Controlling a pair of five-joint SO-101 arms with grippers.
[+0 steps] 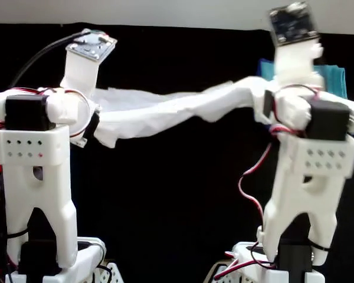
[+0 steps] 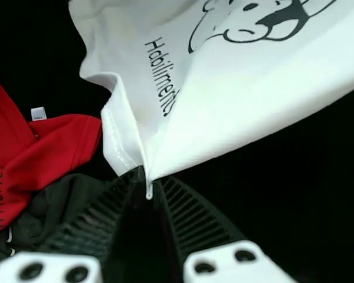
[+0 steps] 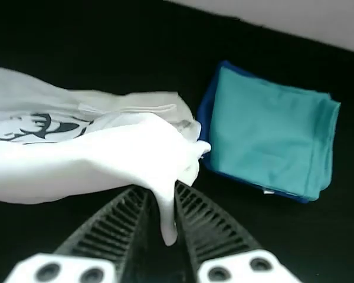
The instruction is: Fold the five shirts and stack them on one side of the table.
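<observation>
White cotton shirt (image 1: 165, 115) with black cartoon print: stretched, creased, in the air over the black table (image 1: 165, 206). Left gripper (image 2: 147, 188) pinches its stitched hem; right gripper (image 3: 165, 218) clamps a bunched corner. Print partly lost in folds. On the table: folded teal shirt (image 3: 271, 135) covering most of a blue one (image 3: 204, 115); crumpled red shirt (image 2: 41, 147), cut off.

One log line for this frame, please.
left gripper: shut on white shirt | right gripper: shut on white shirt | white shirt: stretched between both grippers | teal shirt: folded | red shirt: crumpled
</observation>
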